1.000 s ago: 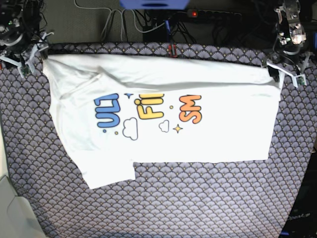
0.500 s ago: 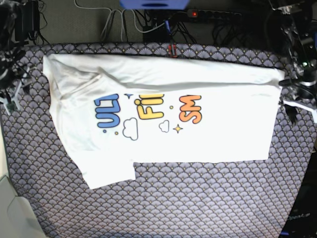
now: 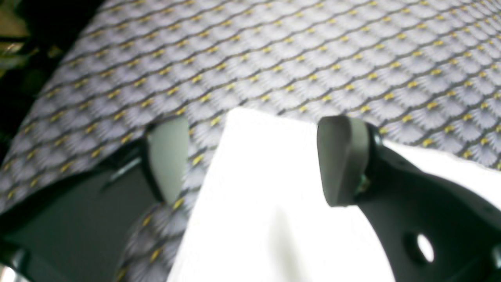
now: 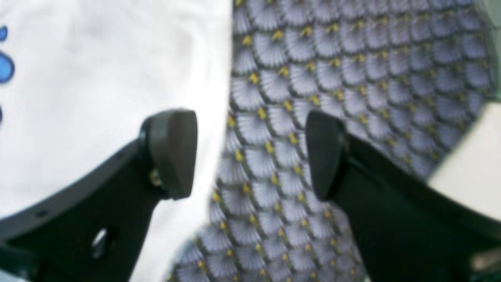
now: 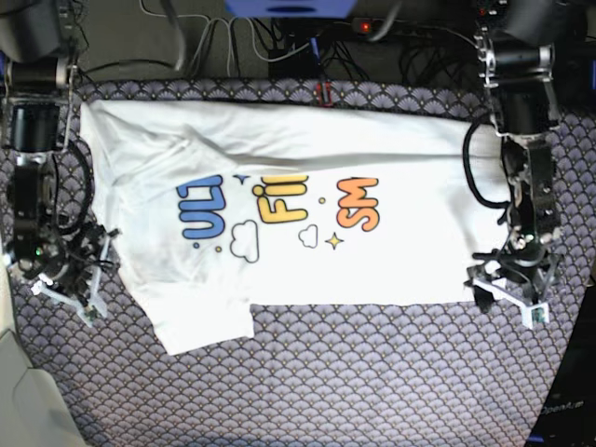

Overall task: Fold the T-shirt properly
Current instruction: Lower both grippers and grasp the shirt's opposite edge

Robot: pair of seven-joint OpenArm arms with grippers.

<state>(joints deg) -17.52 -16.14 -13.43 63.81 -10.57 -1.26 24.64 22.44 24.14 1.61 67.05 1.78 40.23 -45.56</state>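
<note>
The white T-shirt (image 5: 307, 270) lies flat on the patterned mat, print up, its near edge folded over away from me so the letters are half covered. One sleeve sticks out at the far right. My left gripper (image 5: 507, 300) hovers open over the shirt's far left corner. In the left wrist view that white corner (image 3: 274, 188) sits between the spread fingers of the left gripper (image 3: 254, 160). My right gripper (image 5: 67, 298) stands open at the shirt's right edge. In the right wrist view the shirt's side edge (image 4: 98, 98) runs between the fingers of the right gripper (image 4: 248, 152). Neither holds cloth.
A purple scale-patterned mat (image 5: 372, 372) covers the table. Cables and a power strip (image 5: 372, 26) lie behind the near edge. A pale rounded object (image 5: 23, 391) sits at the far right corner, also seen as a pale block (image 4: 469, 168) in the right wrist view.
Both arms have swung from the shirt's near corners down along its sides to the far part. The shirt has stayed where it lay, its near fold unchanged.
</note>
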